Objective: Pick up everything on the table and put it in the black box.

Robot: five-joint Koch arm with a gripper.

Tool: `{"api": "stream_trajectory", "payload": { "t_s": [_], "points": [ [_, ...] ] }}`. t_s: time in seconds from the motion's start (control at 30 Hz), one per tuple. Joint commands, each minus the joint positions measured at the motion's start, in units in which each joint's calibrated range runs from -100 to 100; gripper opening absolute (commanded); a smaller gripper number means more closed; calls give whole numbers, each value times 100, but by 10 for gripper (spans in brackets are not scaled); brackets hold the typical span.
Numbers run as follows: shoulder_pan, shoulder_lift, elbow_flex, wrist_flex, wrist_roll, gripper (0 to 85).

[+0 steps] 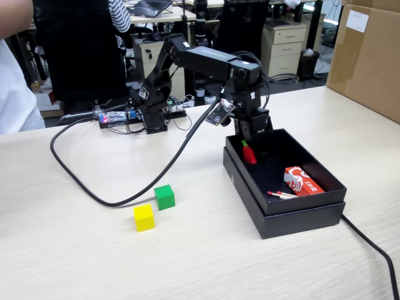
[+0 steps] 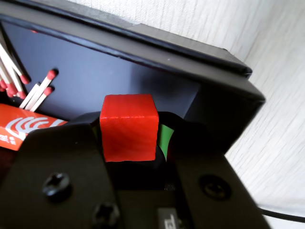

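My gripper (image 1: 249, 149) reaches down into the far left corner of the black box (image 1: 301, 220) and is shut on the red cube (image 1: 249, 154). In the wrist view the red cube (image 2: 128, 126) fills the gap between the black jaws of the gripper (image 2: 132, 136), with a green pad showing at its right side, above the box's dark inside (image 2: 119, 71). Whether the cube touches the box floor I cannot tell. The green cube (image 1: 165, 197) and the yellow cube (image 1: 144, 217) sit close together on the table (image 1: 75, 256), left of the box.
An orange-red and white packet (image 1: 303, 181) and red-tipped matches (image 1: 282, 195) lie inside the box, also in the wrist view as packet (image 2: 24, 126) and matches (image 2: 38, 88). A black cable (image 1: 94, 194) curves across the table behind the cubes. A brown carton (image 1: 369, 56) stands far right.
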Motion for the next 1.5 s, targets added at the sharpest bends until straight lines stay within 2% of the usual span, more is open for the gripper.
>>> {"api": "stream_trajectory", "payload": {
  "t_s": [0.0, 0.03, 0.07, 0.1, 0.17, 0.3, 0.43, 0.5, 0.6, 0.8, 0.9, 1.0, 1.23, 1.47],
  "points": [
    [-5, 198, 504, -33, -15, 12],
    [-10, 209, 495, -33, -15, 27],
    [-10, 221, 476, -33, -15, 77],
    [-10, 267, 404, -33, -20, 162],
    [-20, 267, 368, -33, -24, 185],
    [-39, 106, 386, -33, -34, 355],
    [-39, -387, 404, -33, -44, 362],
    [-54, -1099, 540, -33, -132, 407],
    [-137, -2154, 857, 11, -176, 408],
    [-532, -3921, 531, 11, -532, 411],
    [-869, -4357, -86, 11, -791, 444],
    [-1182, -4426, -503, 19, -1021, 455],
    [-1734, -4208, -1563, 123, -1348, 467],
    [-2061, -3279, -2225, 546, -1612, 480]
  ]
}}
